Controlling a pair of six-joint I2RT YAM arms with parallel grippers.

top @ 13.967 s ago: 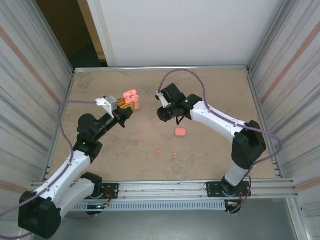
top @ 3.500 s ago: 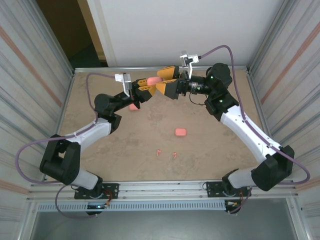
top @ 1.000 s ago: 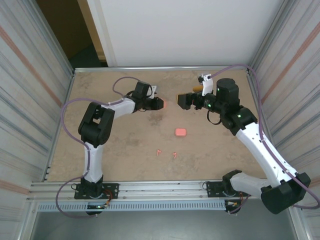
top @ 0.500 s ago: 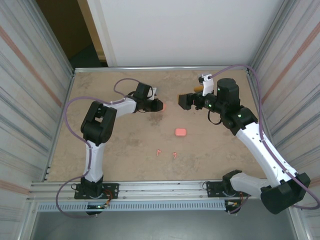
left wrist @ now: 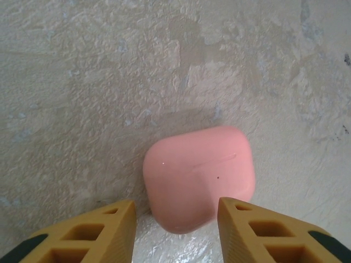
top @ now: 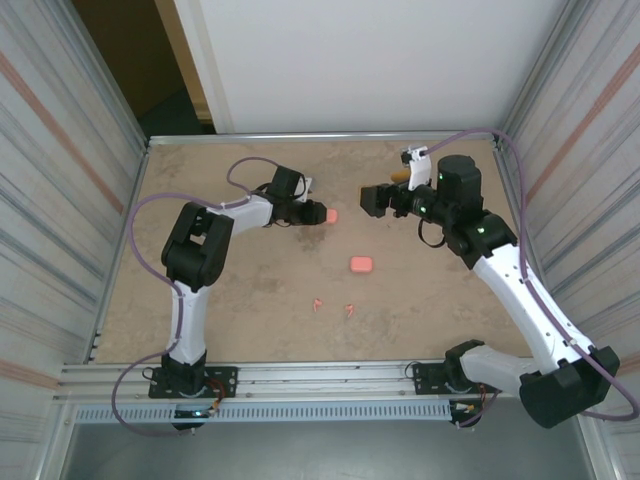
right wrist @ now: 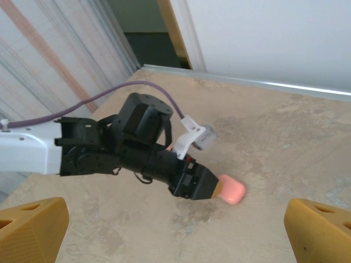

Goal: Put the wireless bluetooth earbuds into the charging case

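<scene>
My left gripper [left wrist: 176, 208] has its yellow fingers [left wrist: 98, 233] apart, flanking the near end of a closed pink charging case [left wrist: 200, 175] that lies on the table [left wrist: 82, 82]. The right-hand finger seems to touch the case; the other stands clear. The lid is shut, so the contents are hidden. My right gripper [right wrist: 175, 224] is spread wide and empty.

In the top view, the left earbud [top: 316, 303] and the right earbud [top: 349, 309] lie at lower centre. They are below both grippers and well apart from them, neither arm clearly nearer, and too small to tell their long axes. A second closed case [top: 361, 264] sits between the earbuds and my right gripper.
</scene>
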